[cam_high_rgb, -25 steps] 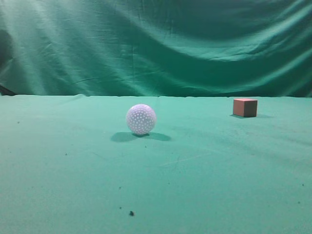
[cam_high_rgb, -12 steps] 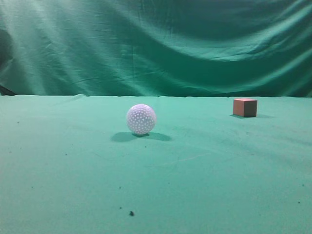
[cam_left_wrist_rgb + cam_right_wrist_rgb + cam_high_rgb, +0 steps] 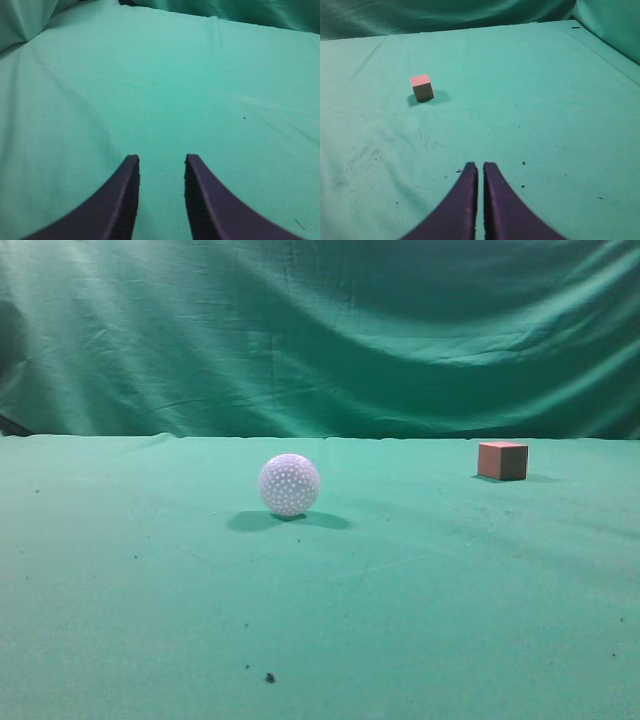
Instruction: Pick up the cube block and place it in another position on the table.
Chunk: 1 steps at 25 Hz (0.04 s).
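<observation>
The cube block (image 3: pixel 502 460) is a small reddish-brown cube with a pinkish top. It sits on the green table (image 3: pixel 420 580) at the far right. It also shows in the right wrist view (image 3: pixel 422 88), ahead and left of my right gripper. My right gripper (image 3: pixel 480 167) is shut and empty, well short of the cube. My left gripper (image 3: pixel 161 160) is open and empty over bare green cloth. Neither gripper shows in the exterior view.
A white dimpled ball (image 3: pixel 289 484) rests on the table left of centre. A wrinkled green curtain (image 3: pixel 320 330) hangs behind the table. Dark specks (image 3: pixel 269 677) dot the cloth near the front.
</observation>
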{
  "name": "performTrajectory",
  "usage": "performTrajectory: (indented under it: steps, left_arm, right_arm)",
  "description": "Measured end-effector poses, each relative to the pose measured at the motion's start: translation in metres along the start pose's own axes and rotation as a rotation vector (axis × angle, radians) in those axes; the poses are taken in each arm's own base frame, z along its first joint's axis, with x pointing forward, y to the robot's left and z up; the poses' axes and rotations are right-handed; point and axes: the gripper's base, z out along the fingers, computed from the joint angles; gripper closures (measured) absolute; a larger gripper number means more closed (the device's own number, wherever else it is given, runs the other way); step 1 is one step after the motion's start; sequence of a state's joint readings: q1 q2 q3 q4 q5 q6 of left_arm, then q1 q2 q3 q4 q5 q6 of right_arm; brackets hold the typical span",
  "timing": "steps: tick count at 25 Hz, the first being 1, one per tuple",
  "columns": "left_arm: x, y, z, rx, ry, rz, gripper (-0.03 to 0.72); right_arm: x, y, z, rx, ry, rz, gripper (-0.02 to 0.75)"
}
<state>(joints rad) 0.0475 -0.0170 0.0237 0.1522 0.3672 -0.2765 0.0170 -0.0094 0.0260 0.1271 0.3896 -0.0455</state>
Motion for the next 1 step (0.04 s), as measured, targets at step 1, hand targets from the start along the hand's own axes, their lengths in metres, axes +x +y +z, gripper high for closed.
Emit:
performTrajectory:
  steps: [1]
  left_arm:
    - [0.0, 0.0, 0.0, 0.0, 0.0, 0.0, 0.426]
  right_arm:
    - [0.0, 0.0, 0.0, 0.0, 0.0, 0.0, 0.738]
